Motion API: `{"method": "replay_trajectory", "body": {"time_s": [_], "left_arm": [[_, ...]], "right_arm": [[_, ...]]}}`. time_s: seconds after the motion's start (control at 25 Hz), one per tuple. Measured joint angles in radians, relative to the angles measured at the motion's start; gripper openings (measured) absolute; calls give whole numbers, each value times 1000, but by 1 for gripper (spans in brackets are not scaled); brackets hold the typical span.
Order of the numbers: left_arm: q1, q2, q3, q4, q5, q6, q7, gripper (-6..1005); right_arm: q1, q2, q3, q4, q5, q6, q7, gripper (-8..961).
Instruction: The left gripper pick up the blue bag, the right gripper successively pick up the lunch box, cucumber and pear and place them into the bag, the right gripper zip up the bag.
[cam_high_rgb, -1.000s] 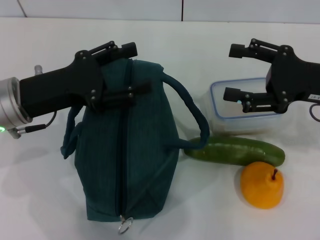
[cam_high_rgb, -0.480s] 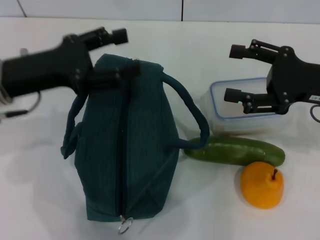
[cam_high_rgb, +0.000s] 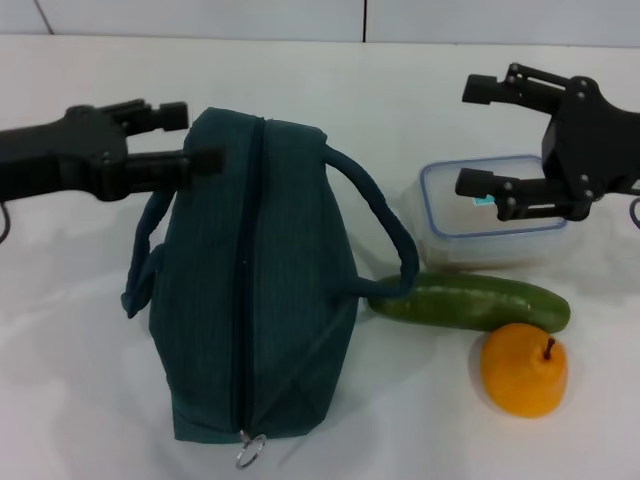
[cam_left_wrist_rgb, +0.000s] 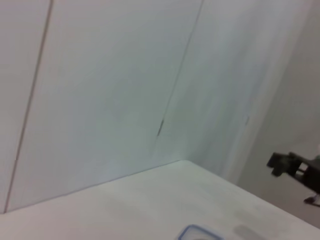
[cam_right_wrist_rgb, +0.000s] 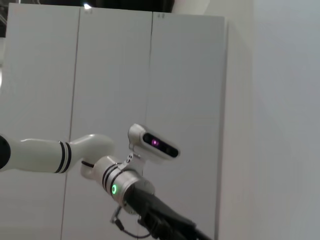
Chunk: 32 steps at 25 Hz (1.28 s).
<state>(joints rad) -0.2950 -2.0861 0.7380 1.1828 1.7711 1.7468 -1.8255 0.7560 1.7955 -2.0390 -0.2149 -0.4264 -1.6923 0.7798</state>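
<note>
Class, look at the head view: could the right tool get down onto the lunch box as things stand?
Probably yes. The right tool hangs open just above the lunch box, whose lid is bare; the cucumber and bag lie clear of it.

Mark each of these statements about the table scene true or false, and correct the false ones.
1. The dark teal ribbed fabric bag is zipped shut. True.
2. The long dark green cucumber lies inside the bag. False: it lies on the table beside the bag.
3. The orange-yellow pear sits in front of the cucumber, on the robot's side. True.
4. The right gripper is shut on the clear blue-rimmed lunch box. False: its jaws stand open above the box.
5. The left gripper has lifted the bag. False: the bag rests on the table, the gripper at its top edge.
</note>
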Motion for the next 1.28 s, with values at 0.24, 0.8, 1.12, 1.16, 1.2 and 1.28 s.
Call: {"method": "replay_trajectory", "body": {"time_s": [0.24,0.8,1.12,1.16,1.2,1.28], "left_arm": [[37,0,-30,-11,10,-6,-1,876],[-15,5,-21,-151,78,-76,47,875],[-25,12,-28,-179,78,-93,99,828],[-25,12,-28,-180,79,-94,105,798],[-25,10,-28,-182,79,-94,111,768],[-25,6,-28,-189,79,-95,129,708]], "right_arm": [[6,7,0,-17,-4,20,-2,874],[5,25,0,-32,-37,22,-8,874],[-15,35,0,-32,-37,22,-10,874],[-19,36,1,-31,-37,22,-11,874],[-24,37,4,-31,-37,22,-13,874],[-39,42,21,-30,-37,23,-26,874]]}}
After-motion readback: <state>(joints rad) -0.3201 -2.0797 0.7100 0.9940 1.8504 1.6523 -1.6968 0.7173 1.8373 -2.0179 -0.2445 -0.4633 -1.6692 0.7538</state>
